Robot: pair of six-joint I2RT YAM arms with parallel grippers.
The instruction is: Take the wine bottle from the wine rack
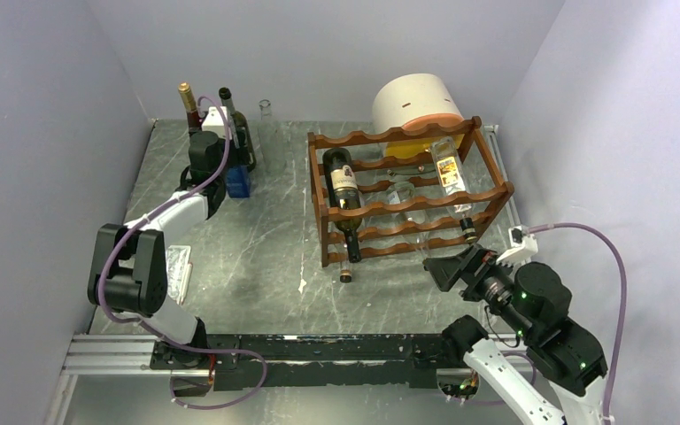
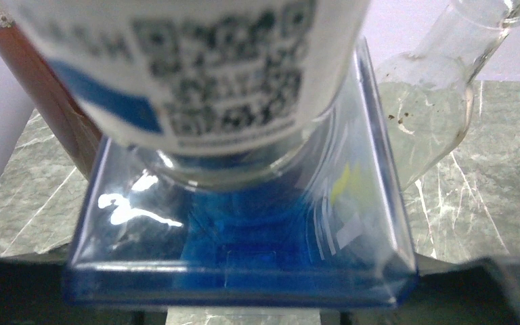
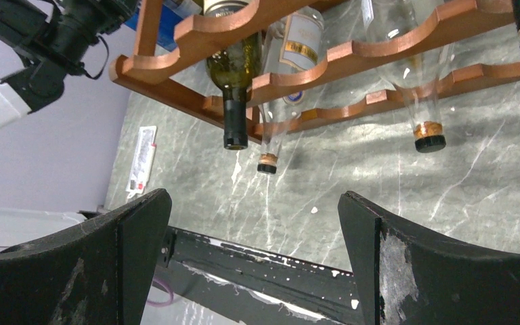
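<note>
Over the worktop from above, the wine rack stands right of centre, with a white-and-orange cylinder just behind it. The wine bottle, dark with a pale label, lies on the rack's left side, neck pointing toward the arms. Clear bottles lie beside it on the rails. The right claw hovers near the rack's front right corner, released wide and holding nothing. The left claw is well away at the far left corner, down at a blue bottle among other standing bottles.

Left wrist now: that blue bottle fills the picture, with a square blue glass base and a white label with a QR code above it. A reddish bottle stands to one side and a clear flask to the other. Only dark edges of the claw show along the bottom, so I cannot tell whether it is grasping or has let go.

Right wrist: two black fingers stand wide apart with bare worktop between them. Beyond them the wine bottle's dark neck pokes out through the rack's wavy rails, and a corked clear neck sits just beside it.
</note>
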